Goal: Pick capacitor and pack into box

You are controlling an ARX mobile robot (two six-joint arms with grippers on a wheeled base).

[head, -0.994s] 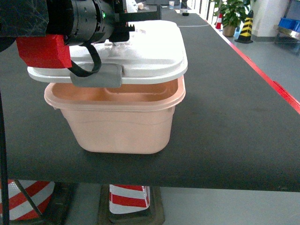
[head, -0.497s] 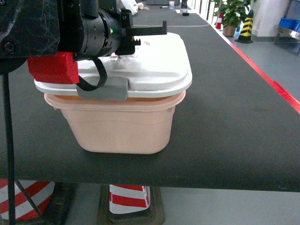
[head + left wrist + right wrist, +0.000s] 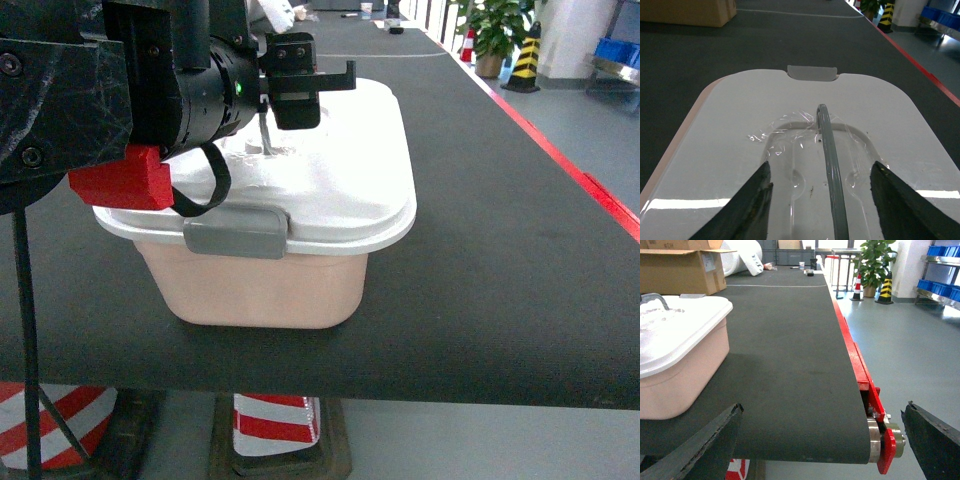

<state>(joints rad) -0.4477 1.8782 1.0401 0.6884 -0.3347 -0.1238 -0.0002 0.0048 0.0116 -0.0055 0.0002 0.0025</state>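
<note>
The left gripper (image 3: 820,200), fingers spread either side of the grey handle (image 3: 830,160), is hovering over the white lid (image 3: 330,170) resting on the peach box (image 3: 260,285); pressing evenly should seat it squarely.

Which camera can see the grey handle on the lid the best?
The left wrist view: the grey handle runs up the middle of the lid, between the left gripper's open jaws. The head view shows only a sliver beneath the arm, and the right wrist view just its curved end at the edge.
</note>
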